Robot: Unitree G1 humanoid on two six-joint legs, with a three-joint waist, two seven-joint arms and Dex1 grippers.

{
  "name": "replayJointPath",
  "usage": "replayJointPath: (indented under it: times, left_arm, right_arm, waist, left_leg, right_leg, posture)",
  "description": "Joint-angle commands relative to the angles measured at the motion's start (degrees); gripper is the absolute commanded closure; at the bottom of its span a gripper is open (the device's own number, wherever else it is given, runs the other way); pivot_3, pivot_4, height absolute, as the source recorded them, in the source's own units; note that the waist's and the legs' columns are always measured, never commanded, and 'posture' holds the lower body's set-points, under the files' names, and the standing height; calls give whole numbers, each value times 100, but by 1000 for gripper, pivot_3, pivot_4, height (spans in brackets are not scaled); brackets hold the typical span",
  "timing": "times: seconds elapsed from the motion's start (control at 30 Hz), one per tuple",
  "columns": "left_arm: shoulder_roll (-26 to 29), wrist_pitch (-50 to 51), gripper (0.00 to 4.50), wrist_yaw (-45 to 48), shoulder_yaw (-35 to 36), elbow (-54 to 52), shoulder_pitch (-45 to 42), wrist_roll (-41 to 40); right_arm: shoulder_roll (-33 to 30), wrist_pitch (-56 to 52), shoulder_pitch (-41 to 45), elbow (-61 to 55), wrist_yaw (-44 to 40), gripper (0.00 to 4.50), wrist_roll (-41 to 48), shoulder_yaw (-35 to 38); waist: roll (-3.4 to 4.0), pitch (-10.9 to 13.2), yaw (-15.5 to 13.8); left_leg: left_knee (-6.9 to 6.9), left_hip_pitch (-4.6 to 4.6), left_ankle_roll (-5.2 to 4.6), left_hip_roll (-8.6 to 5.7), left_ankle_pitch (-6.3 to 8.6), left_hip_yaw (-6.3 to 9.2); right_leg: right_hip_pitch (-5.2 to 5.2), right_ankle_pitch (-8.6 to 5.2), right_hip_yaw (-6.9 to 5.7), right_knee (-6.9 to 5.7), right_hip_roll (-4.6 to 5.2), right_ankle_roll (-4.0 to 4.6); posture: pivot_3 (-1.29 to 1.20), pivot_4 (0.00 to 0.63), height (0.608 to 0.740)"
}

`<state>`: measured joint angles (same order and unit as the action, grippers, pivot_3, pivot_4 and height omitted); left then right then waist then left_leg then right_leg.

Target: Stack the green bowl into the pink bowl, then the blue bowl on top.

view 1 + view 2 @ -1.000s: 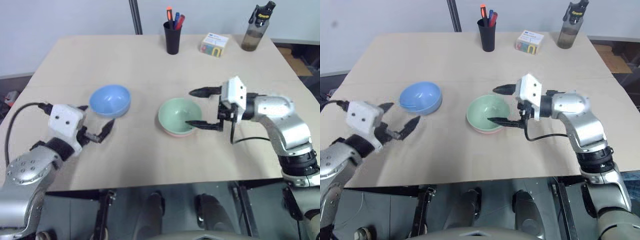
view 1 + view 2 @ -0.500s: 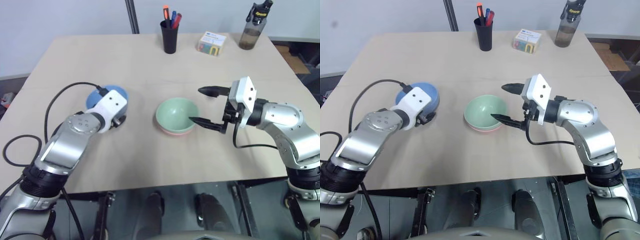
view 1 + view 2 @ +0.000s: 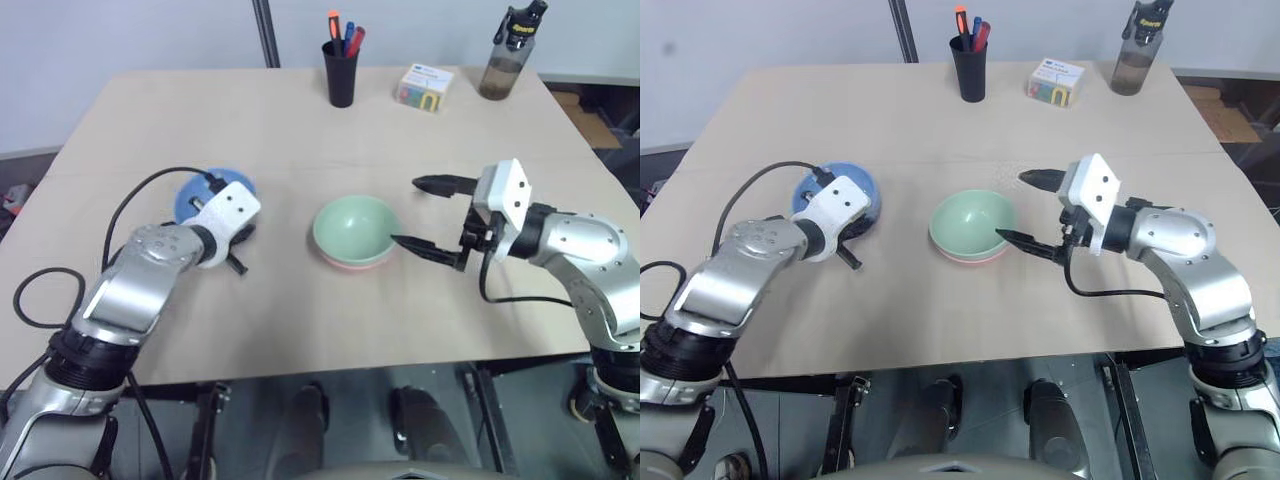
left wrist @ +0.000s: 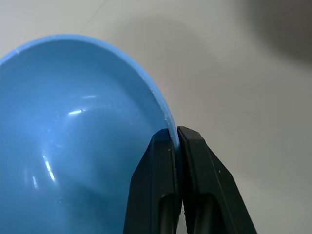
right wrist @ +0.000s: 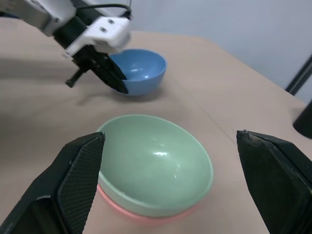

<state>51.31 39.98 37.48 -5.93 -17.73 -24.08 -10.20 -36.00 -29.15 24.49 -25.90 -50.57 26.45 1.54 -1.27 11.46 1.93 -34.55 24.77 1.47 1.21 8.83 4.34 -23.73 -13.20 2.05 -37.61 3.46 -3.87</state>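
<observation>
Our left gripper (image 4: 176, 139) pinches the blue bowl (image 4: 73, 136) by its rim at left of centre, so we can lift it. The green bowl (image 3: 354, 229) already nests in the pink bowl (image 3: 345, 265) at centre. Our right gripper (image 3: 428, 215) hangs spread beside them.

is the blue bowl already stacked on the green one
No, the blue bowl sits on the table apart from the green bowl, its rim pinched by the left hand.

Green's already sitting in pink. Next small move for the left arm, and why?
Probably lift the blue bowl straight up off the table. The left end effector is shut on its rim, the green bowl is nested in the pink bowl, and the right end effector stands open beside that stack.
</observation>
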Motion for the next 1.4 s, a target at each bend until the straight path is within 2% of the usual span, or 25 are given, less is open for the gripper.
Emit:
replayJointPath:
  times: [0.03, 0.2, 0.37, 0.47, 0.57, 0.73, 0.77, 0.9, 1.1, 1.13, 1.2, 1.23, 1.3, 1.4]
  left_arm:
    - [-11, -1123, 4384, 819, 410, -564, -155, -453]
    - [-233, -1546, 4384, 1869, 257, -517, -745, -1139]
    - [-657, -1975, 4384, 2689, -311, 315, -1462, -1049]
    - [-802, -1777, 4384, 3138, -508, 661, -1732, -1197]
    - [-1019, -1740, 3701, 3257, -528, 841, -1911, -1263]
    - [-1291, -2134, 1767, 2907, -257, 1076, -1950, -1016]
    - [-1313, -2253, 1767, 2761, -107, 1109, -1903, -990]
    - [-1426, -2395, 1767, 2226, 721, 1019, -1401, -1285]
    - [-928, -1613, 1767, 2196, 1682, 142, 71, -2011]
    - [-875, -1435, 1229, 2106, 1880, -1, 355, -2148]
    - [-787, -1263, 610, 2047, 2288, -236, 1008, -2334]
    - [-752, -1236, 147, 2031, 2440, -319, 1273, -2370]
    - [-714, -1031, 147, 2032, 2713, -526, 1710, -2656]
    - [-778, -1208, 147, 1705, 2937, -744, 2366, -2347]
  right_arm:
    - [-202, -85, -484, -404, -55, 0, 542, 719]
    - [-571, 374, -1621, -588, -365, 0, 647, 1549]
    - [-634, 794, -2601, -907, -432, 0, 672, 2216]
    - [-622, 958, -2874, -1060, -381, 0, 652, 2371]
    - [-627, 1035, -3016, -1177, -326, 0, 670, 2440]
    - [-644, 1067, -3040, -1257, -206, 0, 681, 2370]
    - [-643, 1069, -3001, -1248, -183, 0, 676, 2316]
    - [-643, 1106, -2840, -1116, -157, 0, 632, 2125]
    - [-762, 1248, -2620, -659, -324, 0, 467, 1927]
    - [-817, 1234, -2607, -561, -371, 0, 451, 1903]
    - [-948, 1185, -2635, -326, -473, 0, 387, 1877]
    - [-997, 1174, -2651, -229, -509, 0, 358, 1867]
    - [-1088, 1169, -2682, -42, -575, 0, 307, 1877]
    - [-1206, 1174, -2688, 178, -707, 0, 308, 1871]
  waist:
    - [-1, 0, -49]
    - [-1, -1, -145]
    - [2, -2, -95]
    - [2, -2, -73]
    - [2, -2, -57]
    - [2, -2, -91]
    - [1, -1, -94]
    - [2, -2, -72]
    - [1, -1, -57]
    - [1, -1, -64]
    - [1, -2, -102]
    - [1, -2, -107]
    - [1, -2, -112]
    - [0, -2, -122]
  left_leg:
    - [0, 1, 0, 0, 0, 1]
    - [-10, 0, 0, -3, 0, -3]
    - [-31, -4, -1, -3, 0, -4]
    - [-41, -6, -2, 0, 0, -7]
    - [-46, -4, -2, 0, 0, -6]
    - [-52, -3, -2, 0, 0, -4]
    - [-52, -3, -2, 0, 0, -4]
    - [-51, -5, -2, 1, 1, -2]
    - [-51, -5, -2, 2, 1, -5]
    - [-51, -4, -2, 2, 1, -5]
    - [-51, -6, -2, 2, 1, -5]
    - [-51, -7, -2, 2, 1, -3]
    - [-51, -10, -2, 3, 2, -5]
    - [-52, -7, -2, 3, 2, -5]
  right_leg:
    - [1, -5, -1, 1, 0, 9]
    - [12, -17, -1, 8, 2, 10]
    - [17, -25, 0, -4, 0, -4]
    - [18, -24, 4, -9, -3, -5]
    - [18, -24, 5, -13, -4, -5]
    - [24, -24, 4, -12, -4, -6]
    - [24, -24, 4, -12, -4, -6]
    - [23, -24, 4, -15, -5, -6]
    - [24, -24, 6, -13, -3, -6]
    - [25, -24, 6, -11, -2, -5]
    - [26, -24, 5, -10, -1, -5]
    - [27, -25, 3, -11, 0, -4]
    - [28, -25, 3, -10, 0, -3]
    - [28, -25, 3, -7, 3, -2]
  posture:
    - [0, 150, 740]
    - [0, 150, 740]
    - [0, 150, 740]
    - [0, 150, 740]
    - [0, 150, 740]
    - [0, 150, 740]
    - [0, 150, 740]
    - [0, 150, 740]
    - [0, 150, 740]
    - [0, 150, 740]
    - [0, 150, 740]
    - [0, 150, 740]
    - [0, 150, 740]
    - [0, 150, 740]
